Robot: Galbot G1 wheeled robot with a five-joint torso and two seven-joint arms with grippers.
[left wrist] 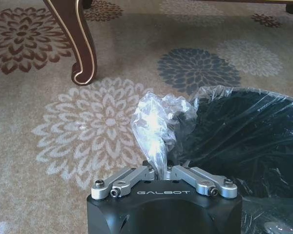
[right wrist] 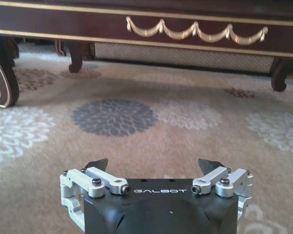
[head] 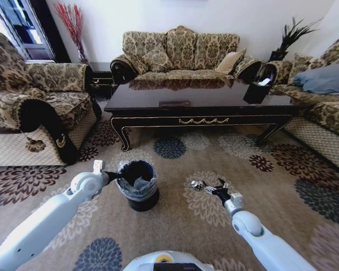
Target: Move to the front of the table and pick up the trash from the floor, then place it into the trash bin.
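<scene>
While the robot stands on the flowery carpet [head: 226, 169] facing the table [head: 198, 101], the trash bin [head: 137, 183] sits on the floor just in front of it, a little to its left and well short of the table. The left gripper [left wrist: 161, 171] is at the bin's rim, and its fingers are pinched tight on a bunched-up bit of the clear plastic liner [left wrist: 156, 122], which sticks up from between them. In the left wrist view the dark inside of the bin lies just beside that gripper, and a curved table leg [left wrist: 78, 44] stands on the carpet farther off. The right gripper [head: 213, 187] hangs low over the carpet to the right of the bin, apart from it. Its fingers [right wrist: 211, 166] are spread wide with nothing between them. A small silvery foil ball [head: 196, 185] lies on the carpet just beside that gripper. A small black box [head: 256, 92] stands on the right end of the table.
</scene>
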